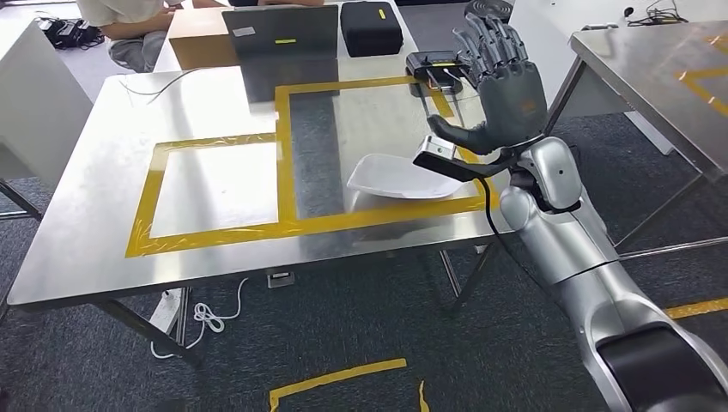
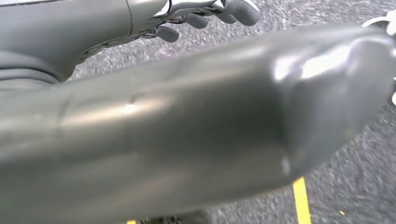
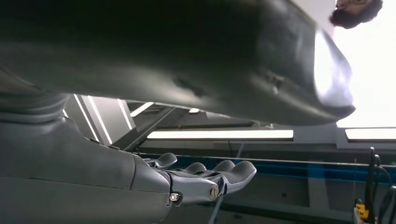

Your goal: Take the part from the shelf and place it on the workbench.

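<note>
A white, shallow, shell-like part (image 1: 403, 178) lies on the steel workbench (image 1: 215, 103), inside the right-hand rectangle of yellow tape. My right hand (image 1: 502, 86) is raised above the bench's right edge, just beyond the part, palm facing away from me, fingers spread upward and holding nothing. The right wrist view has its fingers (image 3: 205, 179) stretched out under the thick thumb, with ceiling lights behind. My left hand (image 2: 187, 126) hangs over grey floor, its thumb large in the picture and its fingers (image 2: 224, 11) apart, nothing in it.
At the bench's far edge stand a cardboard box (image 1: 199, 39), a dark laptop-like panel (image 1: 281, 34), a black case (image 1: 371, 27) and a small black device (image 1: 433, 64). A person (image 1: 129, 21) sits beyond. A second steel table (image 1: 661, 77) is at the right. A white cable (image 1: 206, 318) lies on the floor.
</note>
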